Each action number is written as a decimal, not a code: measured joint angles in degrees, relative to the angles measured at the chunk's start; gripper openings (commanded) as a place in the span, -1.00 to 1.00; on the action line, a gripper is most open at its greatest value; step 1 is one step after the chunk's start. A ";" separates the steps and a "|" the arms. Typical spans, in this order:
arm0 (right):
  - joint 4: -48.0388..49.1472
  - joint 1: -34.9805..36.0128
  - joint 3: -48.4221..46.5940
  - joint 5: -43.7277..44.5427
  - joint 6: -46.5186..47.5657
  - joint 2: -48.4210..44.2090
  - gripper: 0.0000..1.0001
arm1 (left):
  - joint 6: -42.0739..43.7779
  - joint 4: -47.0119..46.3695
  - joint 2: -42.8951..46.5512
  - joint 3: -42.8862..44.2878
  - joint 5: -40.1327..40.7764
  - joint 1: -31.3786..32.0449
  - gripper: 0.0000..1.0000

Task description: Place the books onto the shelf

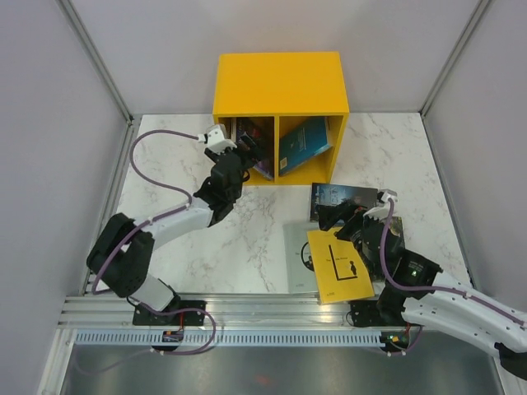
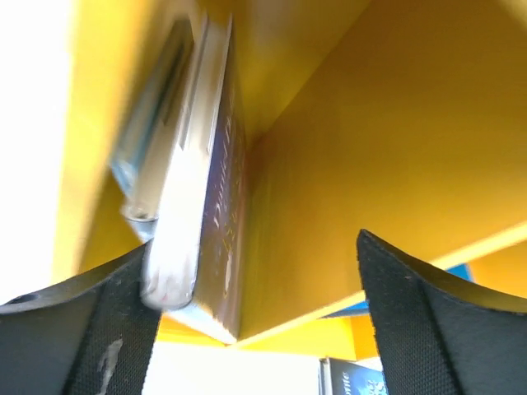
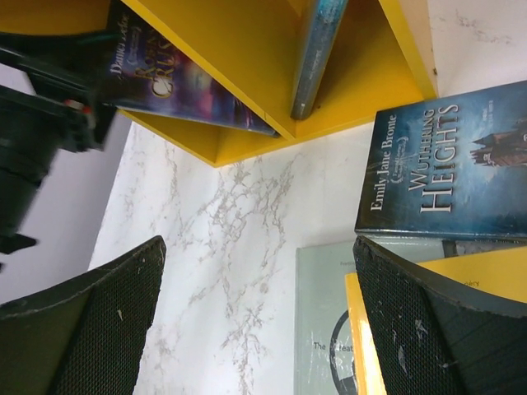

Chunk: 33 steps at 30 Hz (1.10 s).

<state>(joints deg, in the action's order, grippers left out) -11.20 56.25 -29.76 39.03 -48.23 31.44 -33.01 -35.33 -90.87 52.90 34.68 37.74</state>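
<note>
The yellow shelf (image 1: 280,78) stands at the back of the table with two open compartments. My left gripper (image 1: 245,153) is at the mouth of the left compartment, open (image 2: 254,263). Dark books (image 2: 216,189) lean against that compartment's wall, right beside my left finger (image 2: 99,329) and not clamped. A teal book (image 1: 303,145) leans in the right compartment. On the table lie a dark "Wuthering Heights" book (image 3: 449,160), a light blue book (image 3: 325,329) and a yellow book (image 1: 338,267) on top of it. My right gripper (image 3: 257,247) hangs open over these books, holding nothing.
The marble table (image 1: 239,239) is fenced by grey walls on both sides. A metal rail (image 1: 247,317) with the arm bases runs along the near edge. The left arm (image 3: 33,123) shows in the right wrist view, next to a purple book (image 3: 169,82).
</note>
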 measured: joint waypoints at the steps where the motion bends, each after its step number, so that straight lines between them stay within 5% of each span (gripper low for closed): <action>1: 0.00 0.00 0.00 -0.24 -0.13 0.74 0.96 | 0.15 1.16 2.21 -0.59 0.00 0.00 0.90; 6: 0.20 0.00 0.00 -1.79 -0.90 5.46 0.96 | 2.16 6.78 12.24 -2.47 -2.36 -0.13 0.80; 9: 0.87 0.00 0.00 -2.51 -1.29 7.41 0.96 | 2.89 8.48 17.68 -5.22 -5.40 -0.11 0.30; 10: 1.22 0.00 0.00 -2.80 -1.40 7.82 0.96 | 3.08 8.81 19.21 -6.54 -6.88 -0.11 -0.14; 15: 2.97 0.00 0.00 -3.48 -1.84 9.46 0.96 | 3.76 10.47 18.38 -9.90 -12.90 -0.11 -0.66; 16: 3.26 0.00 0.00 -3.69 -1.97 9.66 0.96 | 3.78 10.86 16.74 -9.90 -14.05 -0.11 -0.95; 33: 2.95 0.00 1.01 -2.51 -1.92 5.05 0.96 | 3.69 15.50 -5.81 1.18 -16.13 -0.11 -0.95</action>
<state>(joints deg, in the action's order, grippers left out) -8.25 56.25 -28.75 36.51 -50.15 36.49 -29.32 -19.84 -96.68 54.08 18.55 37.63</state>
